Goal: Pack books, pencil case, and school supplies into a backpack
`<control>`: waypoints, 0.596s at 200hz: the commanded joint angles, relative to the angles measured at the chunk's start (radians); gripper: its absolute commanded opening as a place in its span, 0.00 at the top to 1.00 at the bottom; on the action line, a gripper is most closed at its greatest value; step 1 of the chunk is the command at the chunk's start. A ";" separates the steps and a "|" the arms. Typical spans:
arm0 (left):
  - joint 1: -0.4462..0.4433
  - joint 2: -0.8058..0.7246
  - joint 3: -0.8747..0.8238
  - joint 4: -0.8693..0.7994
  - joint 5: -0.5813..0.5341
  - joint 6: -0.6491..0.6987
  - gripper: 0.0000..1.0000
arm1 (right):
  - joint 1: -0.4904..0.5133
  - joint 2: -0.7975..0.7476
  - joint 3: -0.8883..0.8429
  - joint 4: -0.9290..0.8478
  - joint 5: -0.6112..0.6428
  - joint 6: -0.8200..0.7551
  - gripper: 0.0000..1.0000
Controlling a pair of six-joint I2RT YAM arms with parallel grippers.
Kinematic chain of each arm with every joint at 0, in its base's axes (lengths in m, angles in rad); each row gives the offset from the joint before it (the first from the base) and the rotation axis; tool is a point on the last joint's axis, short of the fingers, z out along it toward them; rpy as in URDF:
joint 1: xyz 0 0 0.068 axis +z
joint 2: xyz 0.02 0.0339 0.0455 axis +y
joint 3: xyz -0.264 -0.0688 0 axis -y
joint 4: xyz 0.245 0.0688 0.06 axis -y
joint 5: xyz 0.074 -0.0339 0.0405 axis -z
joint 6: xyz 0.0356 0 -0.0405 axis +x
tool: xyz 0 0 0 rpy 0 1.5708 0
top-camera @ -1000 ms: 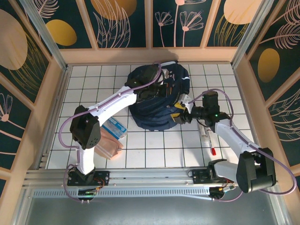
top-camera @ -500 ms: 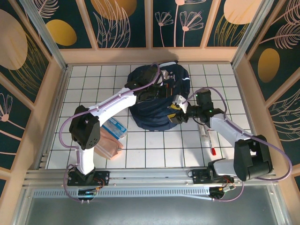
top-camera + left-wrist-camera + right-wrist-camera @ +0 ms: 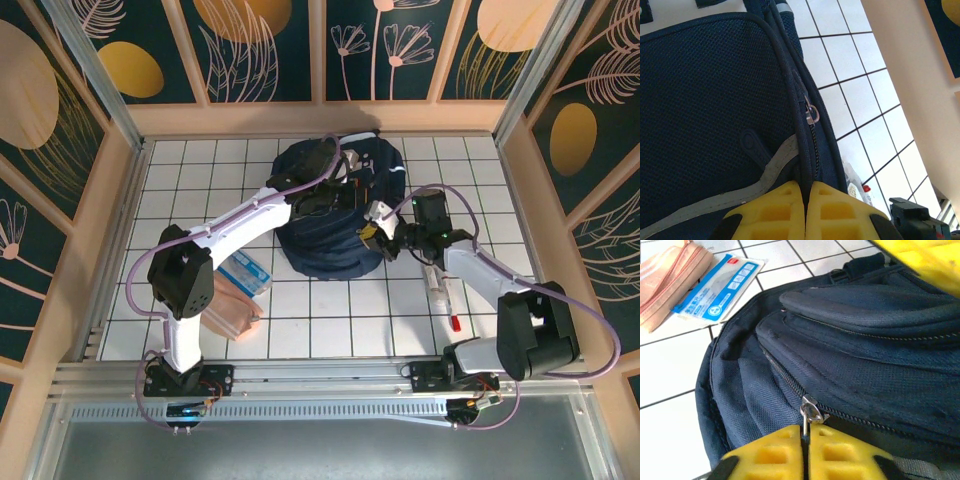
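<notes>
One backpack (image 3: 330,245) sits on the tiled counter (image 3: 200,170), towards the far middle, with both arms reaching onto it. The left gripper (image 3: 803,189) is on its top, yellow fingers (image 3: 775,210) pressed together with the zip seam running into the gap between them. One free zip pull (image 3: 811,114) hangs just ahead. The right gripper (image 3: 805,434) is at the bag's right edge, its fingers (image 3: 840,450) pinching a second zip pull (image 3: 810,414).

Two loose supplies lie right of the bag: one whitish tube (image 3: 437,282) and one red pen (image 3: 454,320), close together, apart from the bag. To the bag's near left lie one peach pouch (image 3: 232,312) and one blue-and-white packet (image 3: 246,272), touching.

Bare tiles stay open along the left side and the near edge; wooden walls (image 3: 115,220) border the counter.
</notes>
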 commanded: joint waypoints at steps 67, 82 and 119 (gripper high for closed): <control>-0.002 -0.008 0.076 0.071 0.022 -0.109 1.00 | 0.124 -0.140 -0.049 -0.076 0.044 0.027 1.00; -0.004 -0.001 0.080 0.078 0.010 -0.135 1.00 | 0.172 -0.117 -0.040 -0.109 0.098 -0.012 1.00; -0.020 0.039 0.084 0.147 0.032 -0.198 1.00 | 0.243 -0.065 -0.024 -0.055 0.117 0.017 1.00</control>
